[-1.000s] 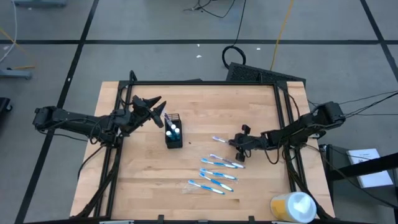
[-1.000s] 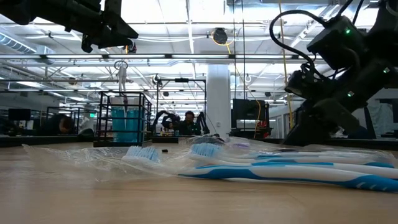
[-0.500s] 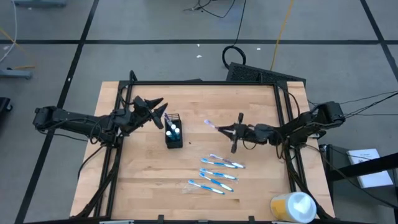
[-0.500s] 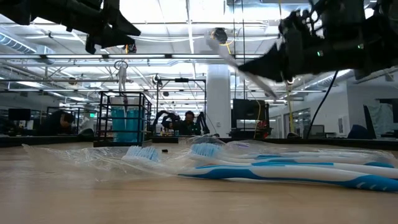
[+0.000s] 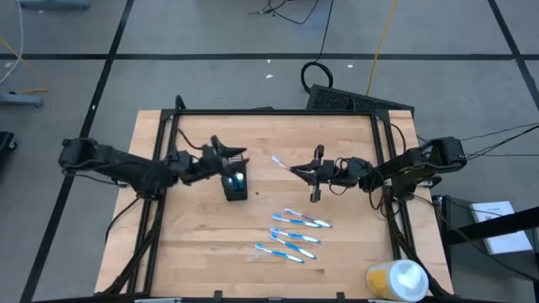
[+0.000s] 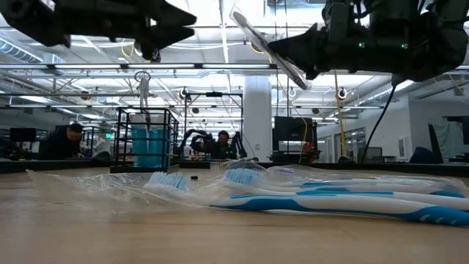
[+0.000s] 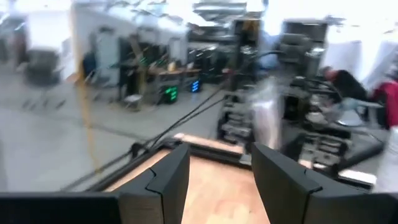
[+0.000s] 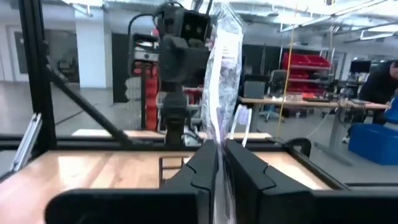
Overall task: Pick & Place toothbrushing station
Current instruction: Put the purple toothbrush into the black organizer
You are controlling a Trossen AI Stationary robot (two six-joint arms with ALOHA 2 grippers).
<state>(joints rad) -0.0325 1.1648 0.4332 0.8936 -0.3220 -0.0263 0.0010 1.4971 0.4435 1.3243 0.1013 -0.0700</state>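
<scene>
Your right claw (image 5: 313, 172), clamped on a wrapped brush (image 5: 286, 165), has lifted it toward the holder (image 5: 235, 183) mid-table; your left claw (image 5: 236, 154), fingers apart, has moved above it. Your left claw looks set to grip the brush next.

You saw a pale wooden tabletop (image 5: 194, 227) with faint plank lines, edged by a black metal frame (image 5: 269, 113). The small black rectangular mesh holder (image 5: 235, 186) showed blue-and-white tube tops. The slim toothbrushes (image 5: 301, 220) were blue and white inside clear glossy wrappers. The round container (image 5: 397, 279) was yellow with a white lid. Both arms were dark, nearly black. The floor (image 5: 210, 34) was grey, crossed by dark lines.
</scene>
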